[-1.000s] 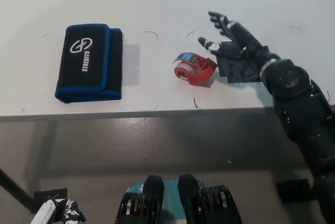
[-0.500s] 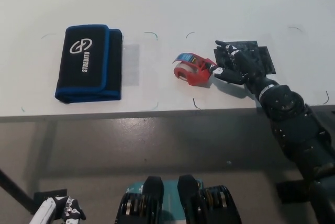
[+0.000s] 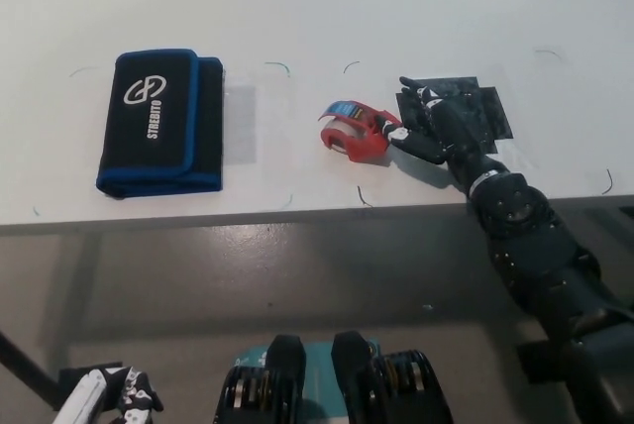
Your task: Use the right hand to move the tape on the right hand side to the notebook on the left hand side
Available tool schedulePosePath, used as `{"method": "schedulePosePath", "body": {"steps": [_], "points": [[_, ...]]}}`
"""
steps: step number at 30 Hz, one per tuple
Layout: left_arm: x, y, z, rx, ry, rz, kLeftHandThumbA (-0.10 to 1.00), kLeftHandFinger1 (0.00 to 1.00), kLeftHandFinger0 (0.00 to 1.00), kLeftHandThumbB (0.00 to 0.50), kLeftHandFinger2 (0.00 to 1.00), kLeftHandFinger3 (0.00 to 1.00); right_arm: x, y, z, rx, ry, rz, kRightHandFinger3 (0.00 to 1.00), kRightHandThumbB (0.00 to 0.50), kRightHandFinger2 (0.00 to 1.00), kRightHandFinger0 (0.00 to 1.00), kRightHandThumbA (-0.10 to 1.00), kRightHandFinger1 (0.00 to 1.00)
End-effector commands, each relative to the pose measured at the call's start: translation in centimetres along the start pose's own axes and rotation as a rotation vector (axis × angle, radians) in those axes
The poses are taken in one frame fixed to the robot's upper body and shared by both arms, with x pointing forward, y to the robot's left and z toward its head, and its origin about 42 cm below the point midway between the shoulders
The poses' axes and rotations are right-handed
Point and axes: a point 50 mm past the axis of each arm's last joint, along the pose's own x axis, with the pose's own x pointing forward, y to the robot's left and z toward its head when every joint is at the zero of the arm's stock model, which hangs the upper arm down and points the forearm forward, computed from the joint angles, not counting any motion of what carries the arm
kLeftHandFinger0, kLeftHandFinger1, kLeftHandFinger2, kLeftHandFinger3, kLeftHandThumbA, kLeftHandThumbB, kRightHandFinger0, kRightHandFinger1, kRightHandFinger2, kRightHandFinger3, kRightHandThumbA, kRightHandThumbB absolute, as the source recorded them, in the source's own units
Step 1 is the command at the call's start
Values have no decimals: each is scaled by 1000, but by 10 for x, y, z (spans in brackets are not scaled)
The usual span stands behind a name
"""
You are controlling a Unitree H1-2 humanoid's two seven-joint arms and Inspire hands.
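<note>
The black right hand [image 3: 433,127] lies low over the white table [image 3: 416,8], reaching in from the lower right, with its fingers [image 3: 404,137] stretched toward the red tape dispenser [image 3: 355,132] and meeting its right end; the fingers are spread rather than wrapped round it, so it has no grip on the dispenser that can be seen. The back of the hand covers part of a dark square patch [image 3: 475,107] on the tabletop. The dispenser rests on the table near the middle, with a blue strip along its top. Well apart to the left lies the notebook [image 3: 158,122], a black case with blue edging and white lettering, flat on the table. The white left hand [image 3: 119,396] rests at the bottom left corner, below the table edge; whether it is open cannot be told.
</note>
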Motion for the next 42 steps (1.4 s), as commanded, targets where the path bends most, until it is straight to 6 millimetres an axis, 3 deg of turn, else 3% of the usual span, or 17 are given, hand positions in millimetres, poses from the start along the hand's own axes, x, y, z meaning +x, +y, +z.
{"method": "schedulePosePath", "body": {"steps": [1,5,6,9,14,20,22,26,36,37,42], "points": [[2,5,11,17,-42,0,292,240,305,15,263,413,4,50,8,3,-1,101,1000,434,1000,1000,698,1000],[2,6,11,18,-47,-1,277,233,300,16,258,408,7,63,18,-19,-25,121,1000,449,1000,1000,738,1000],[2,7,12,22,-50,-3,275,231,298,17,257,407,7,66,19,-1,-32,123,1000,423,1000,1000,710,1000],[3,8,13,28,-53,-5,278,231,297,17,255,406,8,70,22,-24,-30,127,1000,440,1000,1000,749,1000],[4,9,14,21,-55,-6,308,225,295,25,245,403,6,72,21,-39,-56,128,1000,402,1000,1000,773,1000],[4,9,13,23,-54,-7,306,227,297,21,250,404,5,76,21,-7,-75,129,1000,459,1000,1000,781,1000],[4,9,13,24,-51,-6,304,230,301,18,253,405,6,79,26,-8,-86,127,1000,413,1000,1000,743,1000],[4,9,14,37,-57,-11,307,228,294,11,254,409,9,85,35,-19,-103,132,1000,398,1000,1000,734,1000],[5,9,14,22,-59,-9,297,226,290,21,252,408,13,107,48,1,-106,168,1000,458,1000,1000,746,1000],[6,9,15,25,-58,-9,298,225,289,23,250,406,13,108,50,31,-110,174,1000,434,1000,1000,697,1000],[7,10,17,39,-63,-8,342,224,289,28,249,406,13,115,54,31,-118,186,1000,408,1000,1000,702,1000]]}}
